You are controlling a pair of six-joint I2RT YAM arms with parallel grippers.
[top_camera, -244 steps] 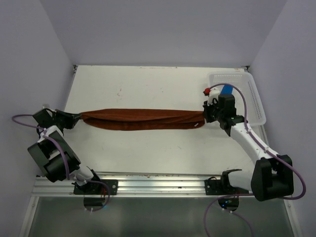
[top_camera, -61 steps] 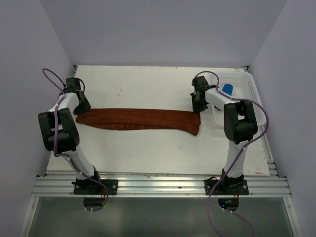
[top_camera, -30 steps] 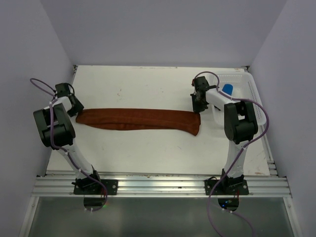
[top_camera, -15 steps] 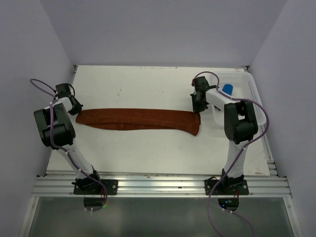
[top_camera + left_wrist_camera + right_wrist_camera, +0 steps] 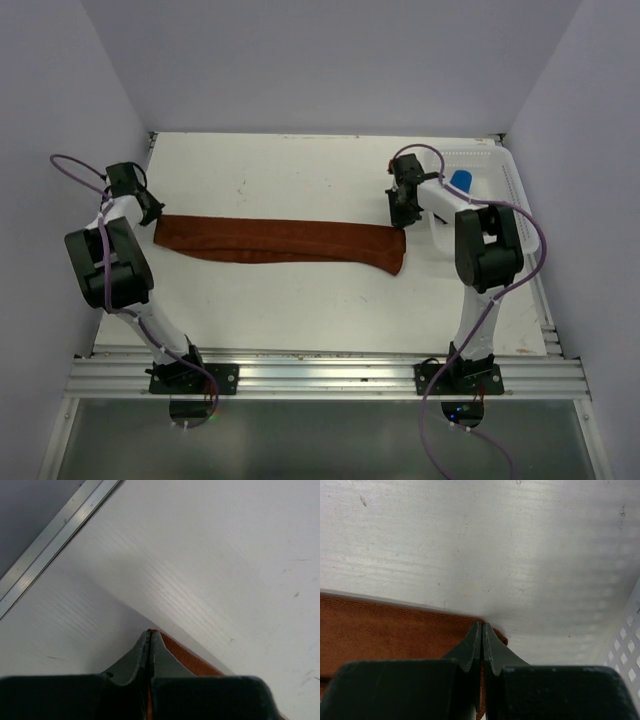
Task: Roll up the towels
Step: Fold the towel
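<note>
2 grippers pinch the rust-brown towel stretched flat across the table: left gripper and right gripper clamp opposite far corners. We judge it limp, light, best gripped at corners.

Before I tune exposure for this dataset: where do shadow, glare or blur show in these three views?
Top external: even light, sharp, rust-brown towel distinct on the table. Left wrist: broad shadow darkens the table, left gripper blurred close up. Right wrist: soft sheen on the table, right gripper out of focus, white mesh basket hazy at the edge.
</note>
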